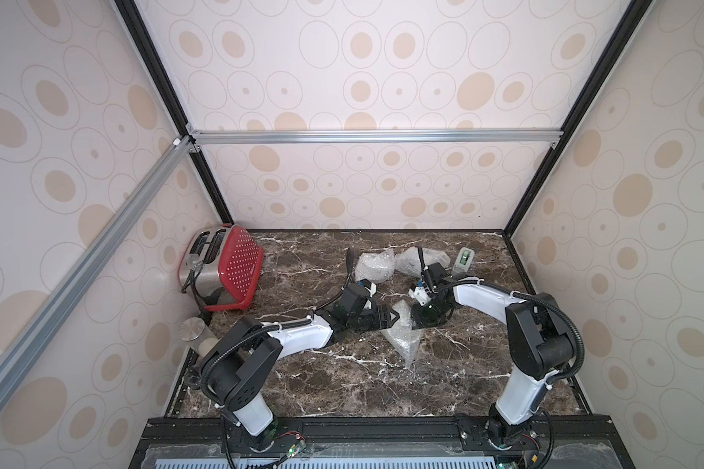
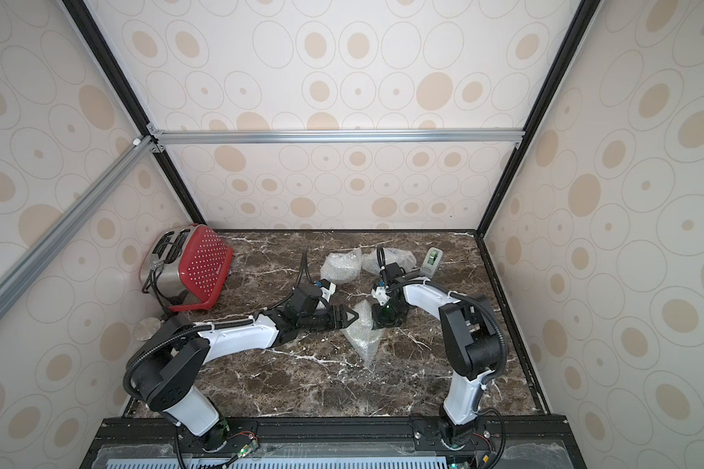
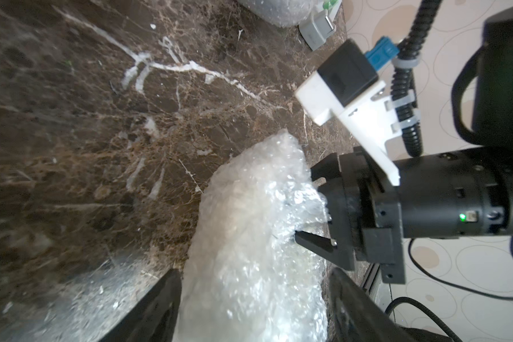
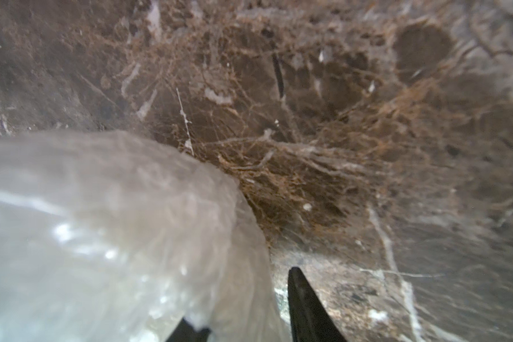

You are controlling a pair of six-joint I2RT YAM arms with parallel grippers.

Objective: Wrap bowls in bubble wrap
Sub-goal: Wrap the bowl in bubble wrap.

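Left wrist view: bubble wrap (image 3: 243, 225) between wide-spread left tool (image 3: 253, 275); right tool (image 3: 305, 205) grip unclear.

clear crinkled plastic bubble wrap (image 1: 402, 341), glossy brown veined marble-look tabletop (image 1: 342, 385), brushed-metal toaster (image 1: 210, 280)

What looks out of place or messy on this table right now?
Nothing is spilled or broken. The one untidy spot is the middle bubble wrap bundle: a loose pointed tail of film trails flat across the marble table toward the front, while the back bundles sit more gathered.
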